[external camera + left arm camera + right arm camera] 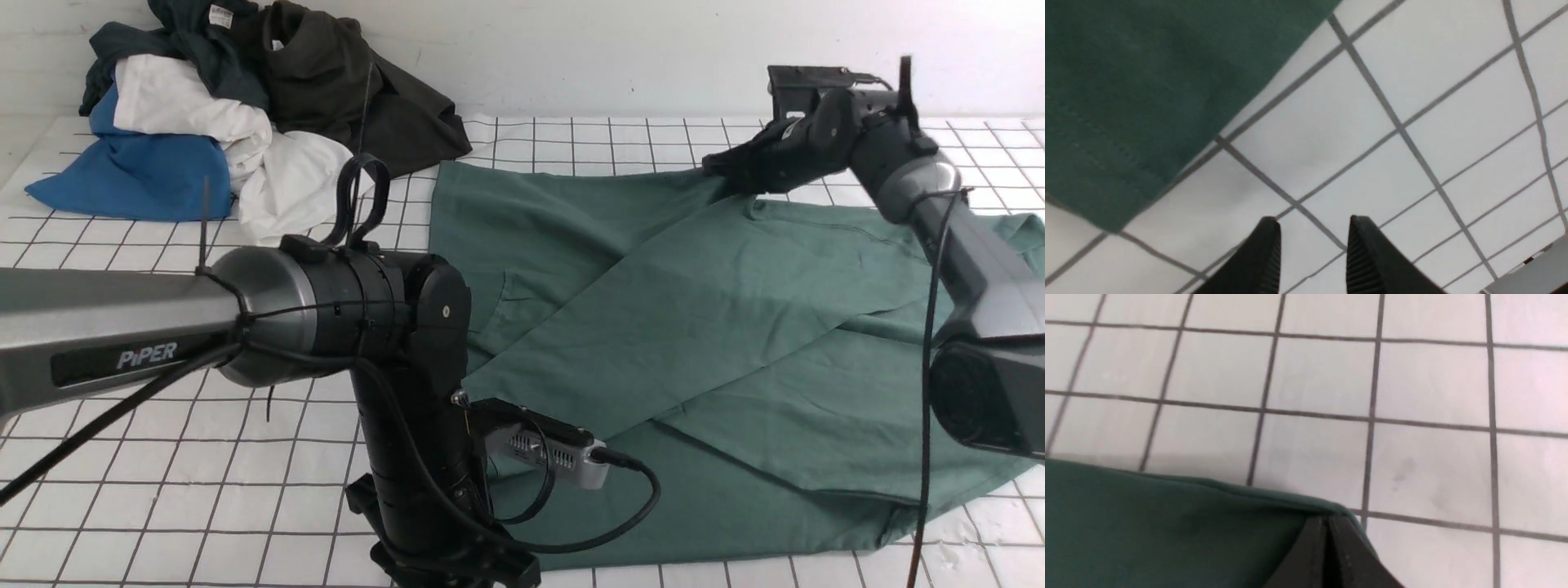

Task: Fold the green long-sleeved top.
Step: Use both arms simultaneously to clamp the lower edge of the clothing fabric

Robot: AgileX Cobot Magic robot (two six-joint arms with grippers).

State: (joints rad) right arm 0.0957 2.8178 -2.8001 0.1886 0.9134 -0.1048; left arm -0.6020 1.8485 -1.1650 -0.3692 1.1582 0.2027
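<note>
The green long-sleeved top (669, 327) lies spread on the white gridded table, with one part folded diagonally across the body. My right gripper (718, 170) reaches to the top's far edge. In the right wrist view the gripper (1327, 520) is shut, with a fold of the green cloth (1167, 531) wrapped around its tips. My left arm points down at the top's near-left corner, and its fingers are out of sight in the front view. In the left wrist view the left gripper (1314, 222) is open over bare table, beside a hemmed corner of the top (1126, 102).
A heap of other clothes sits at the back left: a blue piece (131, 175), a white one (204, 122) and dark garments (343, 82). A white wall rises behind the table (163, 457).
</note>
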